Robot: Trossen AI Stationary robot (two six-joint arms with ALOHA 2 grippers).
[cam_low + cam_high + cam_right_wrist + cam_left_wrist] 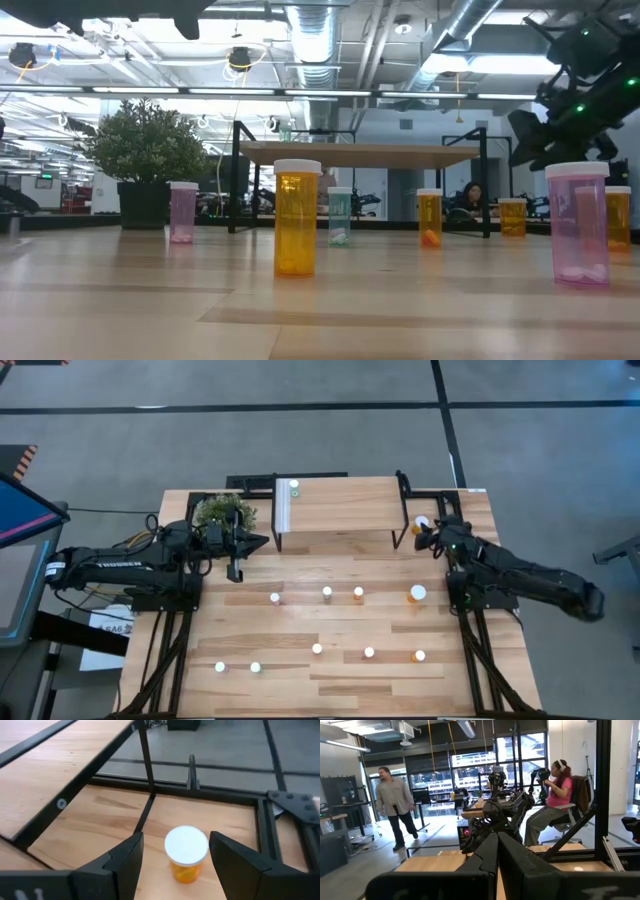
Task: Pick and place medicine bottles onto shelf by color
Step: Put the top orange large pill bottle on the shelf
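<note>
1. From table height, the nearest things are a big orange bottle [296, 218] in the middle and a pink bottle [578, 224] to its right, both standing up with white caps.
2. A bit farther back in that same view stand a pink bottle [183, 211] on the left, a green bottle [340, 216], and orange ones [429, 218] toward the right. From above, mostly their white caps show as dots on the table [300, 680], so some of their colours are hard to tell there.
3. The shelf [340, 505] stands at the far side of the table. Only the view from above shows a green bottle [294, 488] on top of it, near its left end.
4. The plant [146, 160] sits to the left of the shelf.
5. The right gripper [175, 855] is by the right end of the shelf, low over the table. Its own camera shows its two fingers [125, 857] apart, with a small orange bottle [186, 853] standing between them. The fingers do not touch it.
6. The left gripper [236, 545] waits near the plant with its fingers together and nothing in them.
7. The left wrist camera shows the room behind: one person [393, 802] walking and another person [555, 800] sitting in a chair.
</note>
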